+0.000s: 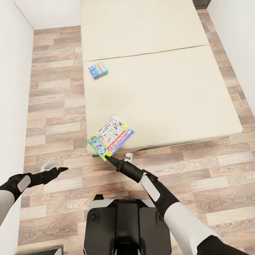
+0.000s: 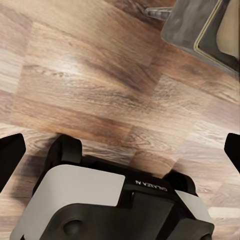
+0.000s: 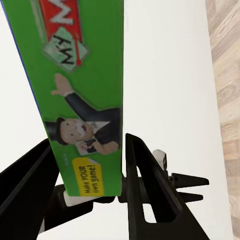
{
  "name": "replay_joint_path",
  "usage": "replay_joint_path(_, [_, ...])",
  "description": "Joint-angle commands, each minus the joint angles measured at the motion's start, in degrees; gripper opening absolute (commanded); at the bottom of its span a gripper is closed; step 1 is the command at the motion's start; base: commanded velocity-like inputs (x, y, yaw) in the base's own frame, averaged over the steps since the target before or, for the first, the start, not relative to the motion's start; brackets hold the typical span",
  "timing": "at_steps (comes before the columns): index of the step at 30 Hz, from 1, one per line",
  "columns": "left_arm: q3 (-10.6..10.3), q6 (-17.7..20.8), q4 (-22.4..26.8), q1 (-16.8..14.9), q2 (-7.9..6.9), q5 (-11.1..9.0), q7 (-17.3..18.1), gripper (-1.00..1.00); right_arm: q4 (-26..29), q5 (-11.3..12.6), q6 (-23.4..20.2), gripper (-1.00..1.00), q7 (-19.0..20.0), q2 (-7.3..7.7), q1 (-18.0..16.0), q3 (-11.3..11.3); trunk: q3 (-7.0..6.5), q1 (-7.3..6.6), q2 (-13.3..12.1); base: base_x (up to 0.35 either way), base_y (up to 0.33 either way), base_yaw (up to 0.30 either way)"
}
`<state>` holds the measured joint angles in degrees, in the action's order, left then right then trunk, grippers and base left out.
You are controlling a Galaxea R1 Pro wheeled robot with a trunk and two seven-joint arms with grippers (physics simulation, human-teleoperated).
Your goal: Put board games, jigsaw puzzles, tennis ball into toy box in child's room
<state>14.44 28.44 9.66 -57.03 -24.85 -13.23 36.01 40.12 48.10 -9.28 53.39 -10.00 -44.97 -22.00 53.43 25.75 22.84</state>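
Note:
A Monopoly board game (image 1: 111,137) overhangs the near left corner of the cream bed (image 1: 170,92), tilted. My right gripper (image 1: 107,157) is shut on its near corner. In the right wrist view the box's green edge (image 3: 82,75) stands between the two black fingers (image 3: 137,170). A second, smaller blue board game (image 1: 98,69) lies flat at the bed's left edge, farther back. My left gripper (image 1: 63,169) hangs over the wood floor to the left of the bed, holding nothing. It is open, its fingertips (image 2: 10,152) wide apart in the left wrist view. The toy box and the table are out of view.
White walls close in on the left and right of the plank floor. A grey bed foot (image 1: 128,154) shows under the near corner and the small grey piece (image 1: 49,164) by my left gripper is part of my own wrist. My own base (image 1: 120,226) is just below.

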Motion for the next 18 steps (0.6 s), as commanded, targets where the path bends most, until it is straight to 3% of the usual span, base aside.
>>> replay_joint_path(1, [0.0, 0.5, 0.0, 0.0, -0.04, -0.5, 0.0, 1.00, 0.0, 0.6, -0.6, -1.00, -0.2, 0.00, 0.0, -0.1, -0.04, 0.04, 0.1, 0.000, 0.000, -0.020])
replay_joint_path(6, [0.0, 0.5, 0.0, 0.0, -0.03, -0.5, 0.0, 1.00, 0.1, 0.6, -0.6, -1.00, -1.7, 0.00, 0.0, -0.3, -0.48, 0.04, 0.1, 0.000, 0.000, -0.009])
replay_joint_path(13, [0.0, 0.5, 0.0, 0.0, -0.10, -0.6, 0.0, 1.00, 0.3, 0.6, -0.6, -1.00, -2.9, 0.00, 0.0, -2.7, -0.68, 0.04, 0.1, 0.000, 0.000, 0.001])
replay_joint_path(18, [0.0, 0.5, 0.0, 0.0, -0.11, -0.6, 0.0, 1.00, 0.3, 0.6, -0.6, -1.00, -3.0, 0.00, 0.0, -3.2, -0.89, 0.04, 0.1, 0.000, 0.000, 0.133])
